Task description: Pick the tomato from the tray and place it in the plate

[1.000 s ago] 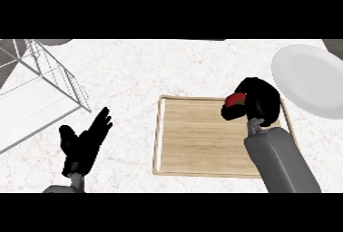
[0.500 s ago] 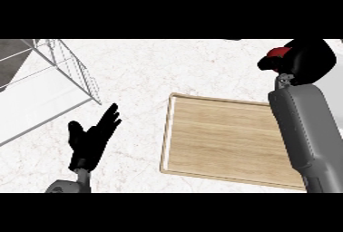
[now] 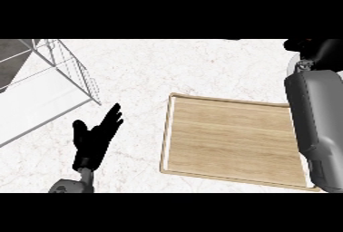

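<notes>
Centring matters: right hand (image 3: 320, 49), beyond the tray (image 3: 231, 140), is largely cropped, so I cannot tell its hold; lower over the plate before releasing; left hand (image 3: 94, 136) rests open.

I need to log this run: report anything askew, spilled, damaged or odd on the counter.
Nothing stands out. The wooden tray lies flat on the counter, no spill or damage on it. The left robot hand rests open beside it; the right robot hand is mostly cut off at the top-right edge.
</notes>
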